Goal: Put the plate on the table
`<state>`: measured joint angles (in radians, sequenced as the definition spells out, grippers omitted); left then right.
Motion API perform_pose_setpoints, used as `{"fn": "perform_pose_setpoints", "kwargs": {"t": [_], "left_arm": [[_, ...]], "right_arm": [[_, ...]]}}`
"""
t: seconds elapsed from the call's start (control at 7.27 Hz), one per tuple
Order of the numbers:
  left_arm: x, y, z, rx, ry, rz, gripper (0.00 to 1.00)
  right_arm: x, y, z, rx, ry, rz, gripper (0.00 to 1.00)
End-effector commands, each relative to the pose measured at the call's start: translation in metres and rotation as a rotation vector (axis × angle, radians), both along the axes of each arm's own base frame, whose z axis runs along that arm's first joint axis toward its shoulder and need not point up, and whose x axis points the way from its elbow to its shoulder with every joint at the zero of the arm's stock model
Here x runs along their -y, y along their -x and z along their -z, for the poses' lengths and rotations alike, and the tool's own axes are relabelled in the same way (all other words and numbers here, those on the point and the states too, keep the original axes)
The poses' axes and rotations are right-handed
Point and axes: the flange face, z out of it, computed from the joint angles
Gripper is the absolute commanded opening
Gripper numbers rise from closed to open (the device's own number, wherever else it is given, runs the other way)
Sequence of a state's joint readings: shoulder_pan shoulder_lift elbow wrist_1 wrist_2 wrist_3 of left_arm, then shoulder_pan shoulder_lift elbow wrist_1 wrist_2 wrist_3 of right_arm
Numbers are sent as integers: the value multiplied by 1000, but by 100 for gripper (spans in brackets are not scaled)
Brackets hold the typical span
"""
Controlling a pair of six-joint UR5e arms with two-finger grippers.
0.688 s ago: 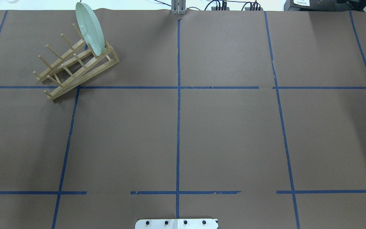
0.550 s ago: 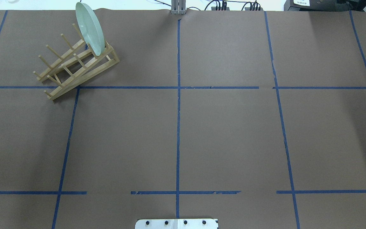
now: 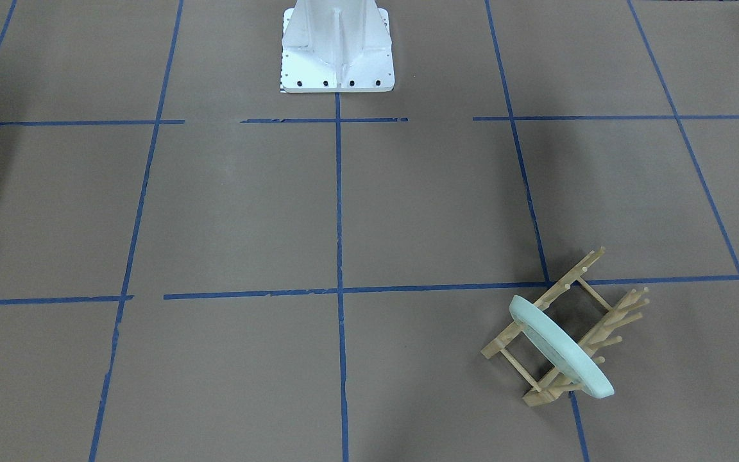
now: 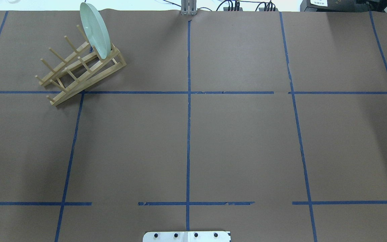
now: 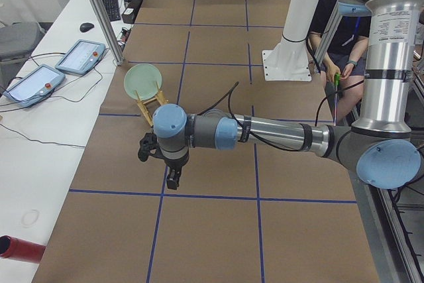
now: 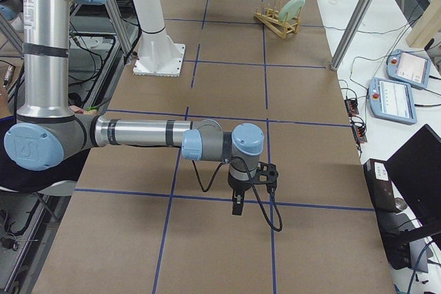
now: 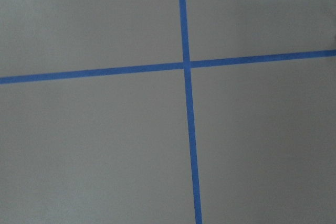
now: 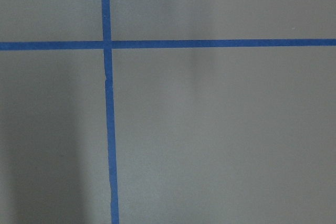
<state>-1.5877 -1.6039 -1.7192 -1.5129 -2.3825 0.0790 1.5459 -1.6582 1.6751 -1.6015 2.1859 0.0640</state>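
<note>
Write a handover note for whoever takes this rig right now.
Left gripper: hangs above the table, clear of the plate; open or shut, cannot tell.
Right gripper: the same, at the table's other end.
Plate: on edge in the end slot of the wooden rack, untouched.
Done: nothing.
Left: grasp the plate, lift it out, lay it on the table.
</note>
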Motion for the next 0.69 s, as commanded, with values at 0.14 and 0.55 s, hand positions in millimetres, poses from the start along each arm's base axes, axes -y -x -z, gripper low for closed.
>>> {"fn": "perform_pose_setpoints", "kwargs": {"t": [0.14, 0.55], "left_arm": [[60, -5, 135, -63, -85, 176, 100], [67, -64, 211, -388, -22, 230, 100]], "right_arm": [[0, 0, 0, 0, 0, -1, 100], [0, 0, 0, 0, 0, -1, 100]]}}
